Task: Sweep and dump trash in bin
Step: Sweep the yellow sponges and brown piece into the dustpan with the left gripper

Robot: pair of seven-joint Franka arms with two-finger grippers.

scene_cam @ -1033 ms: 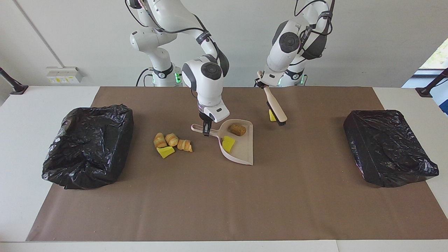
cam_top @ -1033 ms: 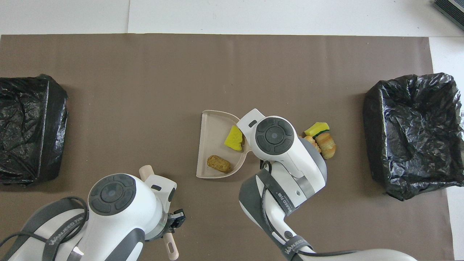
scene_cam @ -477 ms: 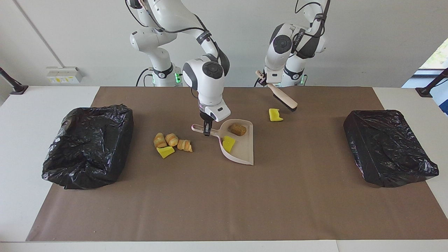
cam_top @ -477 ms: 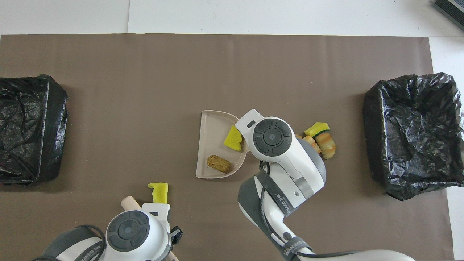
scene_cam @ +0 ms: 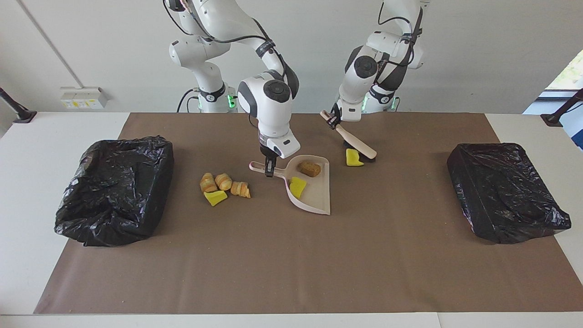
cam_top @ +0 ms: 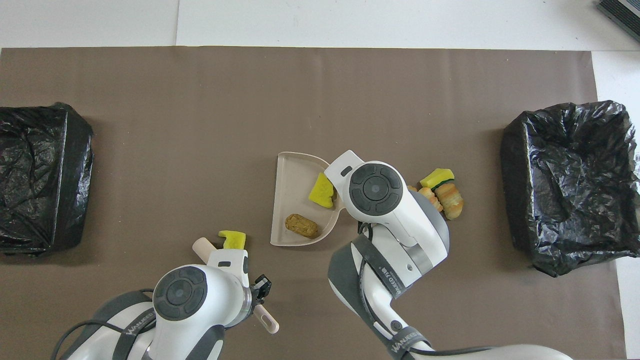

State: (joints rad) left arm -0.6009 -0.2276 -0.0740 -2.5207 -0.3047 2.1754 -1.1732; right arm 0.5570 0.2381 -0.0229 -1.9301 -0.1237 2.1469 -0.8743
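Beneath right gripper, dustpan handle (hidden overhead)

Two glossy white arms, rounded dark grey joint caps, grey bands lettered perhaps "WANUEED", black cables, green lights at bases

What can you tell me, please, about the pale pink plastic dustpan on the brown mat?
The pale pink plastic dustpan lies flat on the brown mat mid-table, a shallow tray with a rounded raised wall and a straight open lip. The right gripper is shut on its short handle. Inside rest a brown oval bun-like lump and a bright yellow foam wedge.
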